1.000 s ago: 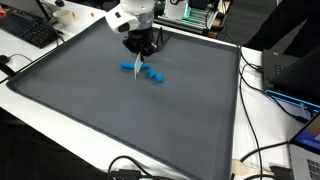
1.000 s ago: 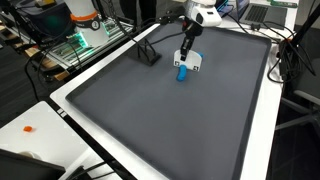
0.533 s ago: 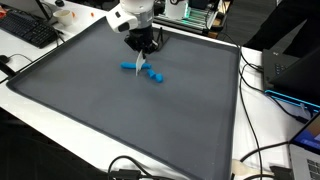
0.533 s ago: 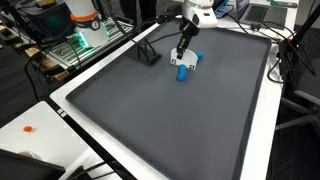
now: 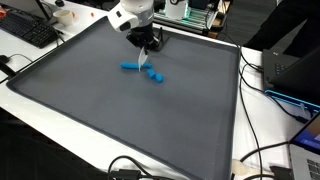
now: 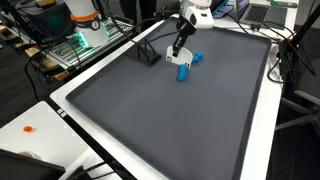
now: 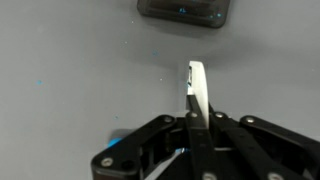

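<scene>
As the fingers pinch a thin white strip, I note it hangs over the grey surface, near two blue pieces.

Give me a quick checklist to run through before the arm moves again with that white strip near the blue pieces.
1. White strip clamped in the gripper's shut jaws: ok.
2. Strip roughly in line with the jaws, not skewed: ok.
3. Strip apart from the long blue piece and the short blue piece: ok.
4. Strip tip lifted off the mat: cannot tell.
5. Dark box ahead, apart from the strip: ok.
</scene>
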Controlling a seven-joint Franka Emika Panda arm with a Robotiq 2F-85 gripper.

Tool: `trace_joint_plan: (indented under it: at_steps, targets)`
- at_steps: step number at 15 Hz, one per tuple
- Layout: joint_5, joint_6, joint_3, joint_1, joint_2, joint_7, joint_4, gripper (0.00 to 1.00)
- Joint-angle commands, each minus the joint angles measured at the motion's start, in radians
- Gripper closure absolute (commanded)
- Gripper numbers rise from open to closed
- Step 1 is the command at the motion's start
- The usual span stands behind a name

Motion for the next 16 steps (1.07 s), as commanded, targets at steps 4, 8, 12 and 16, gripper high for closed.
trace_joint_plan:
  at_steps: [4,8,12,16]
  targets:
    - [0.016,-0.060,0.013,-0.019,-0.043,-0.048,-0.022,0.99]
    - [0.007,-0.072,0.010,-0.023,-0.071,-0.066,-0.018,0.99]
    - [-0.032,-0.061,0.002,-0.022,-0.084,-0.070,-0.006,0.99]
    - [-0.070,-0.041,-0.007,-0.025,-0.067,-0.065,0.022,0.99]
